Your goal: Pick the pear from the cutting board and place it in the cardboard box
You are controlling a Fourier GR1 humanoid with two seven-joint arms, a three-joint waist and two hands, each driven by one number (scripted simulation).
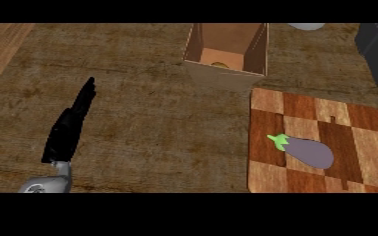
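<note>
The cardboard box (221, 75) stands open-topped at the back middle of the counter. Inside it, near its front wall, a small yellowish thing (219, 64) shows, likely the pear. A wooden checkered cutting board (295, 110) lies at the right, just in front of the box. No pear lies on the board. My left hand (70, 125) shows at the lower left, edge-on with straight fingers pointing up, away from the box and the board. My right hand does not show.
A purple eggplant (308, 151) with a green stem lies on the cutting board. A pale round object (306, 26) peeks in at the top right, and a dark object (367, 45) sits at the right edge.
</note>
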